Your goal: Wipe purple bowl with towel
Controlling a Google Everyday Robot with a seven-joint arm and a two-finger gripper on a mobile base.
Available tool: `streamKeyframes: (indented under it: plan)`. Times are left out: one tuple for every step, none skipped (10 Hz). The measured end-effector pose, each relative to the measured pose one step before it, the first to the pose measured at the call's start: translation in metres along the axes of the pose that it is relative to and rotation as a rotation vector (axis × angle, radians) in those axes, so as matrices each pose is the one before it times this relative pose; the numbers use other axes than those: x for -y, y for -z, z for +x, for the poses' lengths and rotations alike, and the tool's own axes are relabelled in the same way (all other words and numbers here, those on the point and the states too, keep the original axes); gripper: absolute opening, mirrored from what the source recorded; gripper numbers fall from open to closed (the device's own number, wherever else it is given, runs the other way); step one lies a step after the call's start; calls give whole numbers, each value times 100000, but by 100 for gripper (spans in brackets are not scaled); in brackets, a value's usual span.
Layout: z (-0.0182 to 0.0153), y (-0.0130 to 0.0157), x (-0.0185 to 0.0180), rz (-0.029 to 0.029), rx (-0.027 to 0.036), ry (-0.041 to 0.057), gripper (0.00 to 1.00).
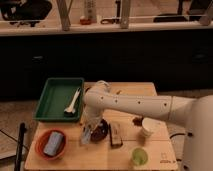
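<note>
The purple bowl sat on the wooden table, a bit left of the middle and toward the front half. It looked very dark in this light. A pale blue-grey towel was right at the bowl's left rim, partly hanging over the table side of it. The gripper was down low just above that rim, right over the towel. Honestly I couldn't tell whether it was clamped on the cloth or just resting against it, since the wrist blocked my view.

The white arm came in from the right, stretched across the table and bent down at the bowl.

Just right of the bowl lay a brown block, close beside it. Further right stood a white cup, and a green cup stood near the front edge.

On the left front corner was an orange bowl with a blue-grey pad in it, well apart from the purple one. Behind that was a green tray holding a white utensil.
</note>
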Motion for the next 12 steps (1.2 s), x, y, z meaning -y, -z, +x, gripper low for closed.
streamKeyframes:
  plan:
    - [309,247,-1512,-555,-40,-2113,0]
    - [332,163,-889,-522,-379,-1761,0]
    - [298,120,-310,8,-520,-1358,0]
    - [477,212,-230,695,-685,-1575,0]
    - [513,202,-167,732,-676,-1272,0]
    - [282,116,338,602,-537,-301,0]
    - [162,64,263,348,-282,-225,0]
    - [391,140,176,377,-646,-490,0]
    - [69,45,182,161,-130,7,0]
    - [63,9,236,108,-137,128,0]
    - [99,-10,320,190,-167,88,0]
    - [32,30,18,78,-104,-79,0]
